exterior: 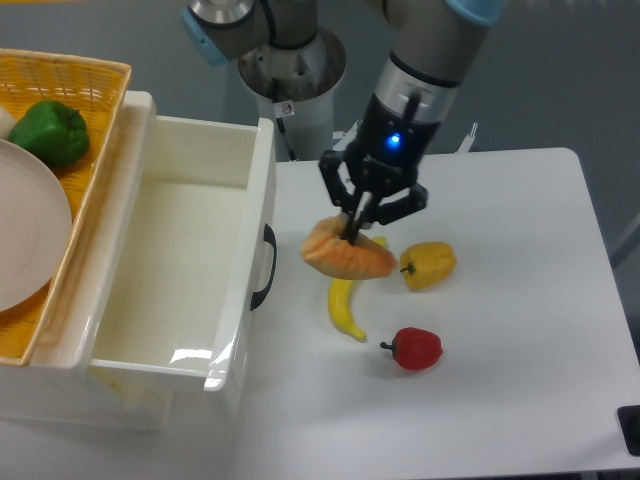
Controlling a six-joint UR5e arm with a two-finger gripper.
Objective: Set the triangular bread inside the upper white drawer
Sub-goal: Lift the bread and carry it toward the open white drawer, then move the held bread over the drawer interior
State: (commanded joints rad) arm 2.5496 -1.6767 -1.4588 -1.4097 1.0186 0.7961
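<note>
The triangular bread (345, 255) is an orange-tan wedge over the middle of the white table, just right of the drawer. My gripper (354, 229) comes down from above and its black fingers are closed on the bread's top edge. The bread overlaps the top of the banana, and it is held up off the table. The upper white drawer (160, 270) stands pulled open at the left, deep and empty, with a black curved handle (264, 266) facing the bread.
A yellow banana (345, 308) lies below the bread. A yellow bell pepper (428, 265) sits right of it, a red bell pepper (414, 347) further front. A yellow woven basket (90, 85) with a green pepper (50, 132) and a white plate (25, 240) is at far left.
</note>
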